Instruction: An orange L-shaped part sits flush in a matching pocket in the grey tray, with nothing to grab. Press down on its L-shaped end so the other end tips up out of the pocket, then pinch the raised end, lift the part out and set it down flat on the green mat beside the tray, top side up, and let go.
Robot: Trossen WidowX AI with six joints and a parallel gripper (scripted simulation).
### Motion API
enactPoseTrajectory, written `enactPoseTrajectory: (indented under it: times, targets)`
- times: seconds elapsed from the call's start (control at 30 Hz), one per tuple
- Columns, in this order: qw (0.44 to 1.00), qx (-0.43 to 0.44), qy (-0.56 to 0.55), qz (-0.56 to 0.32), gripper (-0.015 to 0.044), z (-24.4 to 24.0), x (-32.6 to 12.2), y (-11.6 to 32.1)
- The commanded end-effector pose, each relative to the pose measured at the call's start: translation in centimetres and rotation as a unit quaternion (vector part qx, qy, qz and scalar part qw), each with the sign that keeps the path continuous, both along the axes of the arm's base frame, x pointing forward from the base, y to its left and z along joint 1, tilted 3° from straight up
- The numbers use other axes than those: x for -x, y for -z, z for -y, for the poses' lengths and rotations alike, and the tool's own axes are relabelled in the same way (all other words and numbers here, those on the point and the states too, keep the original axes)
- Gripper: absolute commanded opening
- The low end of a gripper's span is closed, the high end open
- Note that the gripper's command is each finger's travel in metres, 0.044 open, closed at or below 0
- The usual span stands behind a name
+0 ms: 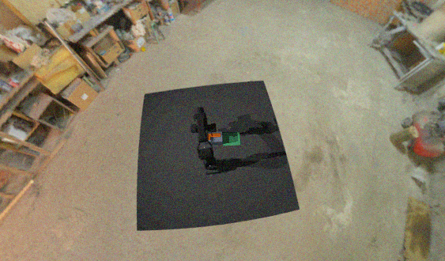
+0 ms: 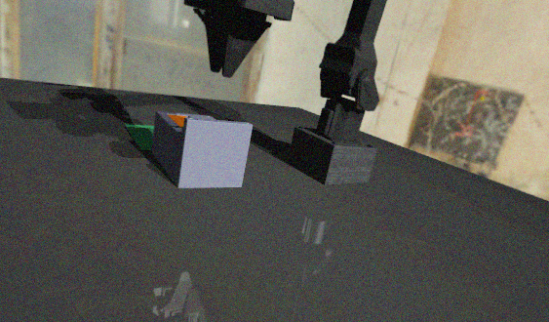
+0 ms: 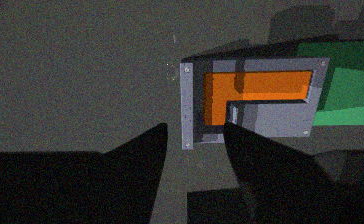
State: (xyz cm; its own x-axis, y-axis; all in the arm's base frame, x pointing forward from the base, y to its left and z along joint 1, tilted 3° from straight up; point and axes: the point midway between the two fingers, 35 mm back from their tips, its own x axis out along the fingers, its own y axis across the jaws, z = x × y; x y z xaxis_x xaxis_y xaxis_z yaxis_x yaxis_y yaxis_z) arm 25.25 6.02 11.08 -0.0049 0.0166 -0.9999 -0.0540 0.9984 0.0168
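Observation:
The orange part lies in the pocket of the grey tray. In the wrist view its L-shaped end is at the left, and its long bar runs right towards the green mat. No end looks raised. My gripper is partly open, pointing down, with nothing between the fingers. It hangs well above the tray. In the wrist view the right fingertip overlaps the tray's near edge by the L-shaped end.
The arm's base block stands on the dark table, to the right of the tray in the exterior view. The mat adjoins the tray's far end. Arm shadows fall across the table and mat. Shelves and clutter stand beyond the table.

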Motion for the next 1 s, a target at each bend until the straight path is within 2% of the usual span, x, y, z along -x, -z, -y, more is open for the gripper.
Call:
enactPoseTrajectory:
  times: [0.0,0.2,0.97]
  targets:
    - [1.000,-0.001,-0.002,-0.009,0.0180,-0.1,0.1,1.6]
    - [1.000,-0.001,-0.002,-0.009,0.0180,-0.2,0.4,7.4]
    - [1.000,-0.001,-0.002,-0.009,0.0180,-0.2,0.5,9.8]
